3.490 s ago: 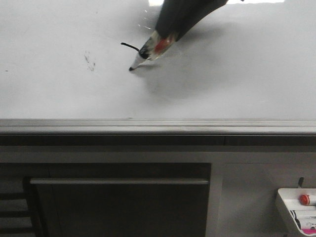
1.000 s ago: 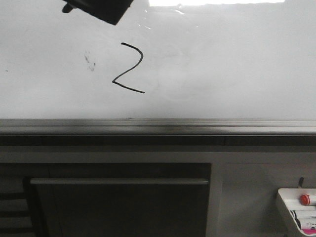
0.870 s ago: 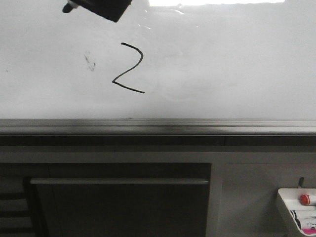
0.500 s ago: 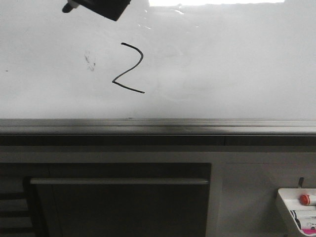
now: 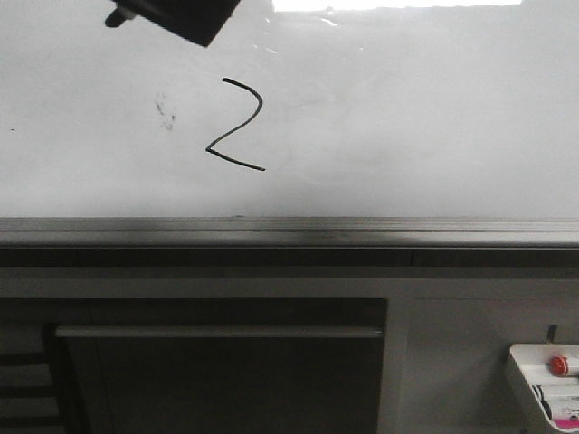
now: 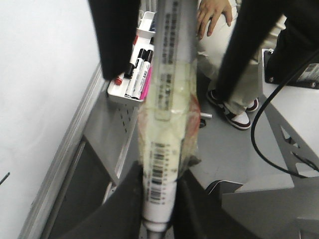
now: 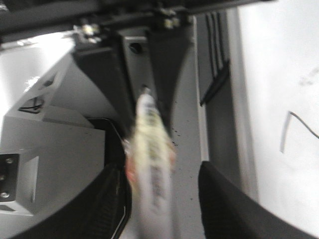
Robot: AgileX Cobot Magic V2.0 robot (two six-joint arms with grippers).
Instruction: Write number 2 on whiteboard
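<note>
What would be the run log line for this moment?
thin black hand-drawn number 2: complete | glossy white whiteboard: marked | left end effector: shut on taped marker

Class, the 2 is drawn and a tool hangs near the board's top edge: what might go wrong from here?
1. The number 2 could smear if the tool above it swings low across the whiteboard.
2. The left tool holds a taped marker; a stray touch might add unwanted lines.

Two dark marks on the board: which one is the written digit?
The number 2, one thin continuous black line on the whiteboard. The smudge to its left is only faint scattered specks.
</note>
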